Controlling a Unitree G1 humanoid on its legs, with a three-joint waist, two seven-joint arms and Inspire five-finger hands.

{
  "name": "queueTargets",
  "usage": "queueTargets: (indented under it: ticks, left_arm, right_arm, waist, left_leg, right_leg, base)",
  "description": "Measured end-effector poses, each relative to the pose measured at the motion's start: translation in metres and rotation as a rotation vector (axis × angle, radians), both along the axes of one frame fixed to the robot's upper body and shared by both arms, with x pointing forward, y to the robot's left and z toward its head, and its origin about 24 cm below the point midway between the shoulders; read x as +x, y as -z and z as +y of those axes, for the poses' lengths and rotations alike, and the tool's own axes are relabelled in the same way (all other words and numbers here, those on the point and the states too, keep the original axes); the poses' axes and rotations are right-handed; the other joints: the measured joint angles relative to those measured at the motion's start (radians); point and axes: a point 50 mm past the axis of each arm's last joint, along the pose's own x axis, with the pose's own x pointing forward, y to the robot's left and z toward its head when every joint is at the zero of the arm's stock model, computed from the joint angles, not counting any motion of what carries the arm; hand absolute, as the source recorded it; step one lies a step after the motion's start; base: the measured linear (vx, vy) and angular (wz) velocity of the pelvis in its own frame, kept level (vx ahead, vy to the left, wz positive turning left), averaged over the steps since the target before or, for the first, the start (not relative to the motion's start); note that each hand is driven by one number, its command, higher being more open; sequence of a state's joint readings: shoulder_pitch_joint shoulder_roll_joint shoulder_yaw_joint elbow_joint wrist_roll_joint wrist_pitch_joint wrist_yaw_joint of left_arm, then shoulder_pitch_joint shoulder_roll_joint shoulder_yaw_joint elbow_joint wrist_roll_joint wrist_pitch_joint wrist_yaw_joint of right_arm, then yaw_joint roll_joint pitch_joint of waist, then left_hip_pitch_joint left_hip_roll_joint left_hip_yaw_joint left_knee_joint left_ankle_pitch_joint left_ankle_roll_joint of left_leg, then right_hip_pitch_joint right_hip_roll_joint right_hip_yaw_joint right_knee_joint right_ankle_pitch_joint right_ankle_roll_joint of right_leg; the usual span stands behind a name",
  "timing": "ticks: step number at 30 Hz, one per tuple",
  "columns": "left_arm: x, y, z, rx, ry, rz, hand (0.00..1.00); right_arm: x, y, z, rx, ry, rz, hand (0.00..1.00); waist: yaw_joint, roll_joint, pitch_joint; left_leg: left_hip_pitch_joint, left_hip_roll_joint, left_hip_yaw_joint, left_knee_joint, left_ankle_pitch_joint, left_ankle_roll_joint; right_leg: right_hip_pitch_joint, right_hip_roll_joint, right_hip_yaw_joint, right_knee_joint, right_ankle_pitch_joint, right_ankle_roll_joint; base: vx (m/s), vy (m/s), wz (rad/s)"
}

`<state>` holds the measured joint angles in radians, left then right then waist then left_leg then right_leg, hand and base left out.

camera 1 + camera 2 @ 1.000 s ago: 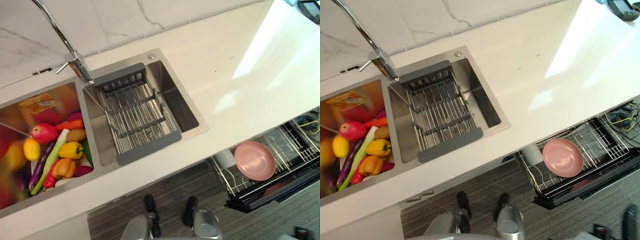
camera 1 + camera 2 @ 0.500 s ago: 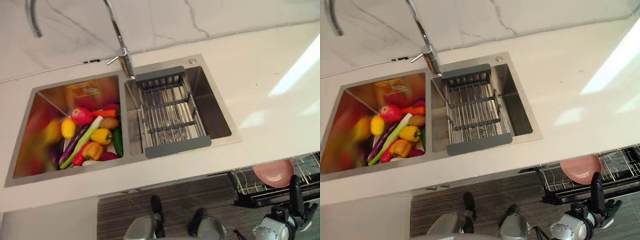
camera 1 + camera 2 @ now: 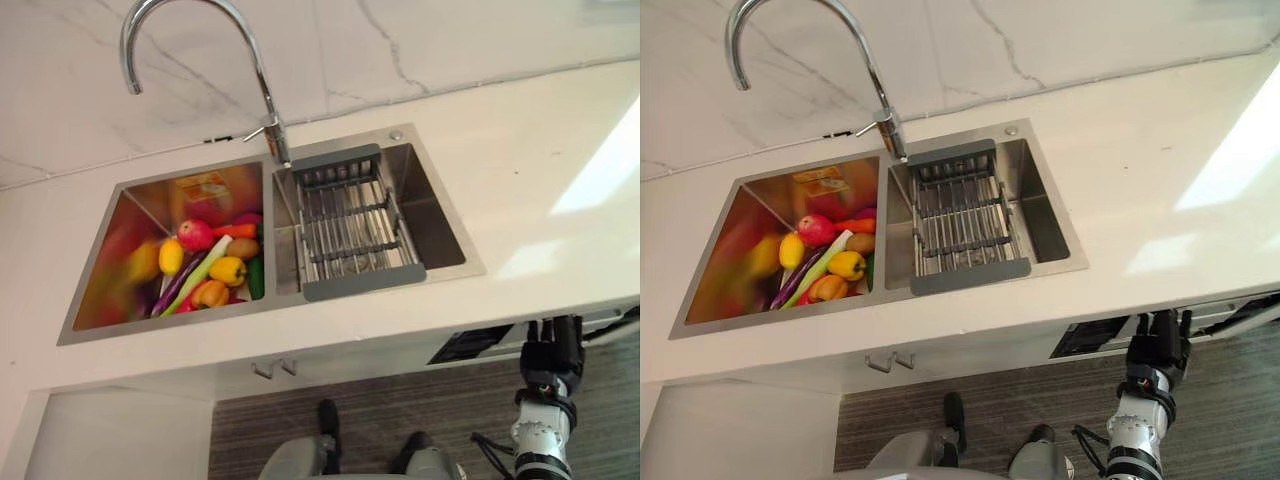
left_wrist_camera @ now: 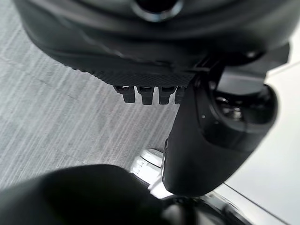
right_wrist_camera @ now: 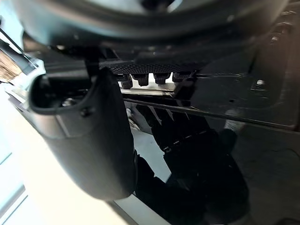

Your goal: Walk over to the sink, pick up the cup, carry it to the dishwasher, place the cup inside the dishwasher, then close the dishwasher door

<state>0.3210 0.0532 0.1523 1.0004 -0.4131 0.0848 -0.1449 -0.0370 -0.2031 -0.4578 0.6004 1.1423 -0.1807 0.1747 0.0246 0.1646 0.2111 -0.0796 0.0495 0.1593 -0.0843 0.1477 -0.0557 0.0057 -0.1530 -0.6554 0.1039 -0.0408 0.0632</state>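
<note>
My right hand (image 3: 548,356) reaches below the counter's front edge, fingers straight and holding nothing, their tips at the glossy black dishwasher door (image 5: 267,154). My left hand (image 4: 154,70) is relaxed and empty above the grey floor (image 4: 56,108). In the white counter (image 3: 520,170), the sink (image 3: 445,220) holds a drain rack (image 3: 355,230) and, in its left basin, toy vegetables (image 3: 205,265). Where the cup is I cannot tell.

right hand (image 3: 1155,345) moved level, view swung toward sink (image 3: 1042,205)
</note>
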Motion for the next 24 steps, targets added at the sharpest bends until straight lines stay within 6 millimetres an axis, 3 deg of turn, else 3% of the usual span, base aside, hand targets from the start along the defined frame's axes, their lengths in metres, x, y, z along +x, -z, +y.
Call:
queueTargets:
  ticks: [3,6,8,10,13,16,18,20,23,24]
  left_arm:
    - [0.001,-0.001,0.001,-0.009,0.009,-0.031,1.0]
    - [-0.002,-0.002,0.002,-0.032,0.009,-0.046,1.0]
    - [-0.001,-0.003,0.006,-0.065,-0.026,-0.07,1.0]
    - [-0.001,-0.003,0.006,-0.097,-0.044,-0.079,1.0]
    - [-0.001,-0.004,0.006,-0.148,-0.085,-0.097,1.0]
    - [-0.006,-0.005,0.012,-0.162,-0.084,-0.09,1.0]
    - [-0.009,-0.007,0.024,-0.15,-0.068,-0.069,1.0]
    - [-0.011,-0.008,0.032,-0.136,-0.048,-0.048,1.0]
    - [-0.009,-0.008,0.034,-0.122,0.012,-0.025,1.0]
    - [-0.007,-0.009,0.037,-0.114,0.031,-0.02,1.0]
  right_arm:
    - [-0.012,0.005,0.011,-0.09,-0.164,0.08,1.0]
    - [-0.031,0.028,0.038,-0.174,-0.427,0.247,1.0]
    - [-0.054,0.058,0.073,-0.213,-0.641,0.415,1.0]
    - [-0.069,0.074,0.09,-0.225,-0.73,0.514,1.0]
    - [-0.089,0.09,0.09,-0.312,-0.808,0.681,1.0]
    - [-0.105,0.099,0.085,-0.372,-0.786,0.81,1.0]
    - [-0.111,0.104,0.085,-0.426,-0.792,0.896,1.0]
    - [-0.117,0.108,0.083,-0.465,-0.819,0.973,1.0]
    - [-0.129,0.114,0.073,-0.488,-0.813,1.101,1.0]
    - [-0.13,0.114,0.072,-0.472,-0.792,1.114,1.0]
  waist:
    - [0.0,-0.003,-0.001]
    - [0.001,-0.009,-0.009]
    - [0.002,-0.017,-0.018]
    - [0.002,-0.018,-0.02]
    - [0.015,-0.023,-0.022]
    - [0.015,-0.051,-0.033]
    - [0.016,-0.094,-0.052]
    - [0.016,-0.119,-0.065]
    - [0.014,-0.13,-0.061]
    - [0.008,-0.127,-0.061]
  left_leg:
    - [0.001,0.01,-0.001,-0.006,-0.041,-0.049]
    - [0.005,0.035,0.002,0.037,-0.051,-0.047]
    - [0.01,0.056,0.005,0.064,-0.054,-0.039]
    - [0.01,0.063,0.018,0.061,-0.054,-0.035]
    - [0.013,0.067,0.045,0.036,-0.039,-0.016]
    - [0.041,0.068,0.064,0.023,0.004,-0.001]
    - [0.069,0.053,0.096,0.017,-0.011,0.008]
    - [0.086,0.024,0.105,0.019,-0.035,0.022]
    - [0.129,-0.017,0.097,0.019,-0.061,0.056]
    - [0.142,-0.018,0.089,0.02,-0.063,0.059]
  right_leg:
    - [0.017,0.031,-0.003,-0.063,0.013,-0.003]
    - [0.036,0.052,-0.012,-0.073,0.015,-0.015]
    - [0.056,0.069,-0.025,-0.074,-0.002,-0.041]
    - [0.057,0.071,-0.032,-0.073,-0.012,-0.056]
    - [0.048,0.066,-0.039,-0.06,-0.025,-0.048]
    - [0.052,0.048,-0.031,-0.01,-0.056,-0.021]
    - [0.041,0.009,-0.001,0.048,-0.082,-0.007]
    - [0.023,-0.048,0.014,0.139,-0.119,0.015]
    - [-0.076,-0.17,0.107,0.463,-0.127,0.017]
    - [-0.098,-0.189,0.141,0.51,-0.137,0.021]
  base:
    - [-0.02,-0.125,-0.01]
    - [0.04,-0.115,-0.06]
    - [0.07,-0.122,0.07]
    - [0.1,-0.045,0.14]
    - [0.11,0.027,0.11]
    - [0.15,0.059,-0.09]
    - [0.2,0.059,-0.3]
    - [0.21,0.091,-0.13]
    - [0.17,0.162,0.1]
    - [0.08,0.073,0.39]
